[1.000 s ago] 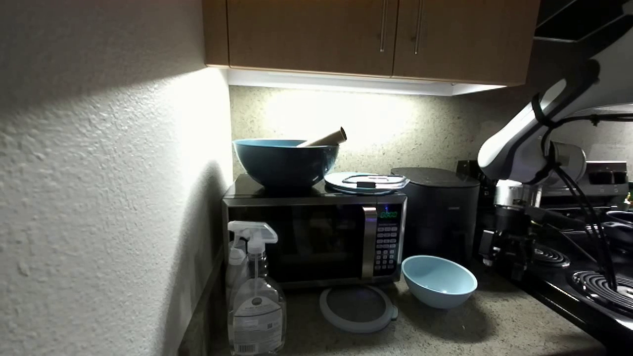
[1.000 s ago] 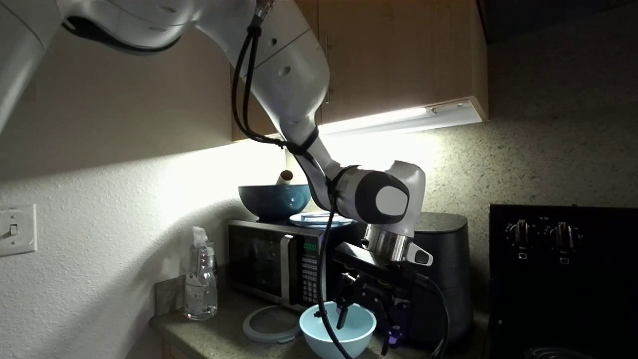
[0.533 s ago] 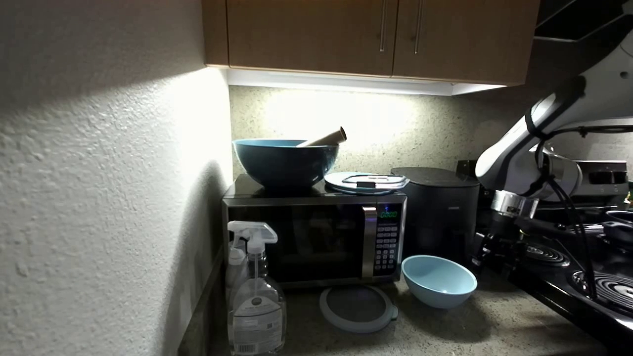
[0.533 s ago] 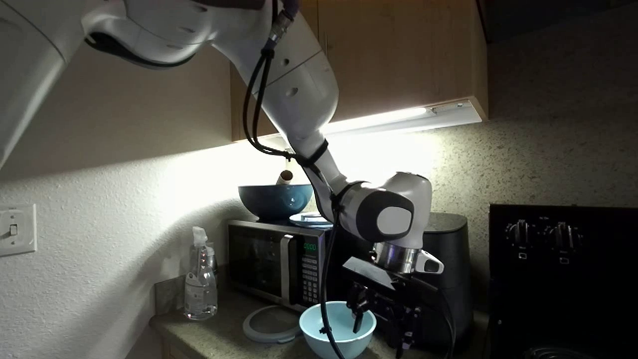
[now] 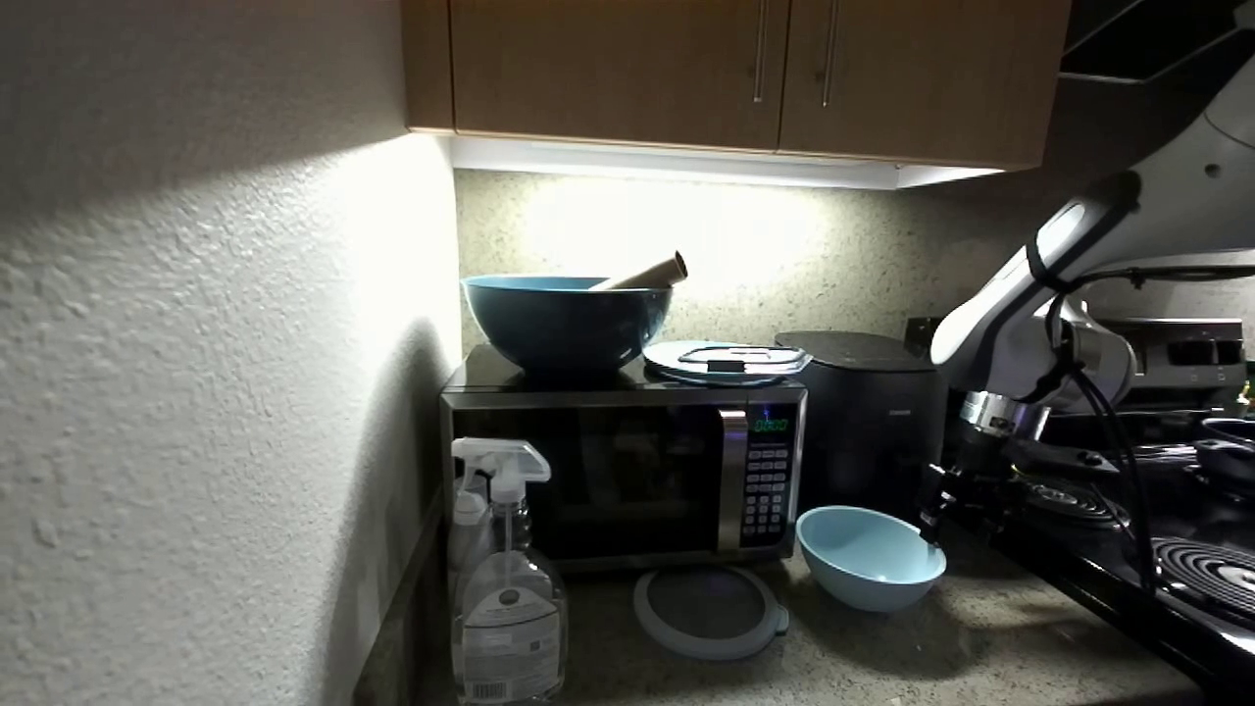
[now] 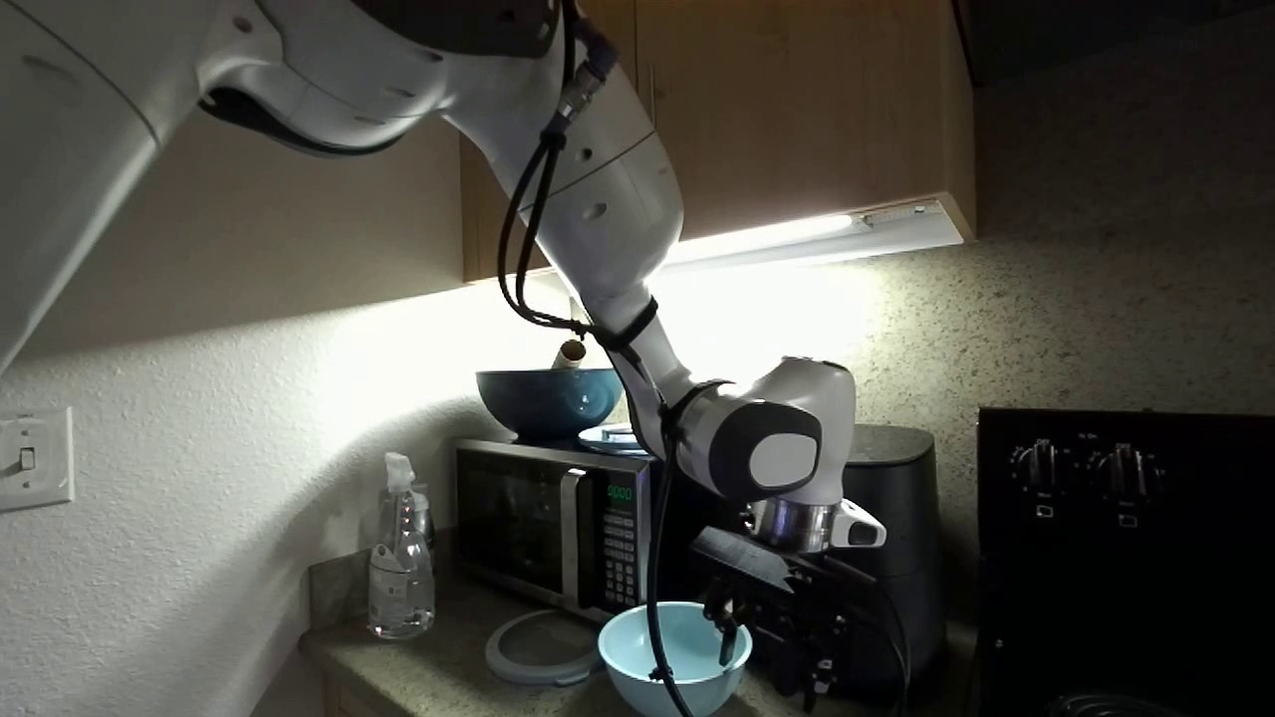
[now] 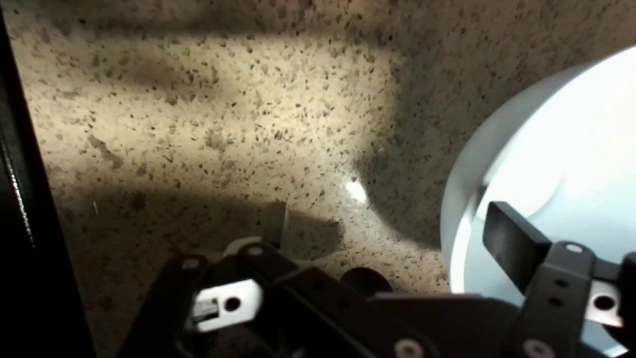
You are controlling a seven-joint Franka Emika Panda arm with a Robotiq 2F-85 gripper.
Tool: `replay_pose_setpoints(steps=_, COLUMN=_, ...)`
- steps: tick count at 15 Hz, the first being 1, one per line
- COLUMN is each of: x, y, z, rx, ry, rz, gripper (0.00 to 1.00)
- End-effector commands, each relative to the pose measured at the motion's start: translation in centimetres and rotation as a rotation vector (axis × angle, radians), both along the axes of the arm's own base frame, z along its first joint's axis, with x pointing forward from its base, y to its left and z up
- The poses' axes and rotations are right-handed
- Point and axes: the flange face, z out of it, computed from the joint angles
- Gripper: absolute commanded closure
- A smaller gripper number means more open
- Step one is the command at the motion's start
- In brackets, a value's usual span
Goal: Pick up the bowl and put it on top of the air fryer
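The light blue bowl (image 5: 863,564) stands upright on the counter in front of the microwave and air fryer; it also shows in the other views (image 6: 687,642) (image 7: 596,174). The black air fryer (image 5: 863,431) stands right of the microwave and is partly hidden by the arm in an exterior view (image 6: 911,538). My gripper (image 7: 392,231) is open and empty, pointing down at the bowl's stove-side edge. One finger is over the bowl's inside, the other outside above the counter, with the rim between them. The gripper also shows in both exterior views (image 5: 961,534) (image 6: 770,672).
The microwave (image 5: 627,480) carries a dark blue bowl (image 5: 569,324) and a plate-like lid (image 5: 726,361). A grey round lid (image 5: 711,610) lies beside the light blue bowl. Spray bottles (image 5: 510,598) stand near the wall. The stove (image 5: 1128,579) borders the counter. Cabinets (image 5: 745,78) hang above.
My gripper has moved down and toward the bowl, so one finger now overlaps its edge. The bowl has not moved.
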Motion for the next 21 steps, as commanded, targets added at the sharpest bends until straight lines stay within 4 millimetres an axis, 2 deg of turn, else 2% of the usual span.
replay_pose_setpoints(steps=1, x=-0.4, y=1.0, z=0.7, rx=0.025, ry=0.025, rz=0.017, gripper=0.00)
replay_pose_setpoints(steps=7, x=-0.4, y=1.8, z=0.0, rx=0.092, ry=0.082, rz=0.035, gripper=0.00)
replay_pose_setpoints(steps=8, x=-0.4, y=1.7, z=-0.1, rx=0.107, ry=0.089, rz=0.040, gripper=0.17)
replay_pose_setpoints(steps=11, x=-0.6, y=1.4, z=-0.1, rx=0.130, ry=0.101, rz=0.041, gripper=0.42)
replay_pose_setpoints(steps=20, x=-1.4, y=-0.6, z=0.5, rx=0.184, ry=0.083, rz=0.017, gripper=0.99)
replay_pose_setpoints(steps=21, x=-1.6, y=-0.9, z=0.6, rx=0.197, ry=0.077, rz=0.011, gripper=1.00)
